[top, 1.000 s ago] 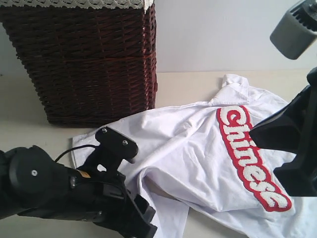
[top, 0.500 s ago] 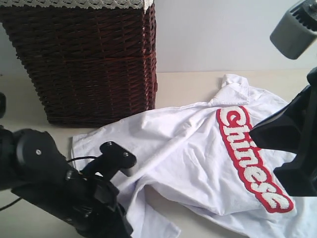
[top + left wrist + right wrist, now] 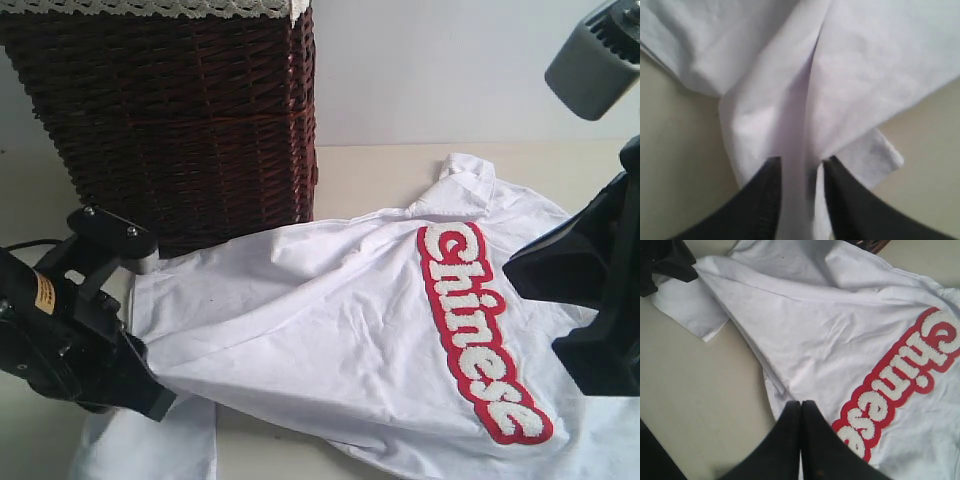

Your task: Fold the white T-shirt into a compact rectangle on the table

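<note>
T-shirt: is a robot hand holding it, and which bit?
Yes. The left gripper pinches a raised fold of the white T-shirt beside a sleeve. The right gripper is shut, no cloth seen between.

White fuzzy lettering (image 3: 478, 330) outlined in red, reading "Chinese", is shown across the white T-shirt (image 3: 300, 330). Its final letters are seen just beside the tips of the right gripper (image 3: 801, 407). A small yellow sticker (image 3: 43, 292) is carried on the left arm (image 3: 60, 345), its print too small to be read.

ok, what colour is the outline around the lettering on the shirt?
Red, around the white lettering on the white T-shirt; clearest in the exterior view.
</note>
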You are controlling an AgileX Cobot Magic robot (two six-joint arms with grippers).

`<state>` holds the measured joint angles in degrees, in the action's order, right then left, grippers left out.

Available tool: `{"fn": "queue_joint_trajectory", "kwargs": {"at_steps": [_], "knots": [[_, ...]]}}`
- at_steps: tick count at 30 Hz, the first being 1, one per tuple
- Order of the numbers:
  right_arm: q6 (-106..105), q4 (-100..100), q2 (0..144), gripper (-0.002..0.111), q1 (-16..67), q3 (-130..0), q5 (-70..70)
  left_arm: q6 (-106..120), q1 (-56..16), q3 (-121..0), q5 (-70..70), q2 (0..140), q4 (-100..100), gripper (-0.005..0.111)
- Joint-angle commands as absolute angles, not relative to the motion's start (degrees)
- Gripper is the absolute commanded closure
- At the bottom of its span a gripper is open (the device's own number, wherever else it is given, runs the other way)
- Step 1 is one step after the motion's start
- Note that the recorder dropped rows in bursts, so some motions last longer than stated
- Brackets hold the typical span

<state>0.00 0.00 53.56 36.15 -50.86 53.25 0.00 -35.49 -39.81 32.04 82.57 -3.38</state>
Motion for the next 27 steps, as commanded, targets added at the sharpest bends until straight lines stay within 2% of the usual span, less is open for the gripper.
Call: {"fn": "queue_joint_trajectory", "kwargs": {"at_steps": [1,2,4,8,14,23,27], "knots": [[0.0,-0.77,53.32,0.108,36.29,-50.62,53.06,1.28,-35.88,-39.86,31.12,81.31,-9.94,0.033],[0.0,-0.77,53.32,0.108,36.29,-50.62,53.06,3.7,-36.67,-39.59,32.81,81.31,-12.56,0.025],[0.0,-0.77,53.32,0.108,36.29,-50.62,53.06,8.92,-38.6,-38.33,34.68,81.31,-17.85,0.025],[0.0,-0.77,53.32,0.108,36.29,-50.62,53.06,14.83,-44.34,-34.06,31.66,81.31,-27.1,0.045],[0.0,-0.77,53.32,0.108,36.29,-50.62,53.06,14.43,-49.82,-28.74,20.87,81.31,-29.98,0.063],[0.0,-0.77,53.32,0.108,36.29,-50.62,53.06,14.42,-49.69,-28.8,7.92,85.62,-29.49,0.063],[0.0,-0.77,53.32,0.108,36.29,-50.62,53.06,13.91,-49.69,-29.96,7.55,91.56,-29.84,0.063]]}}
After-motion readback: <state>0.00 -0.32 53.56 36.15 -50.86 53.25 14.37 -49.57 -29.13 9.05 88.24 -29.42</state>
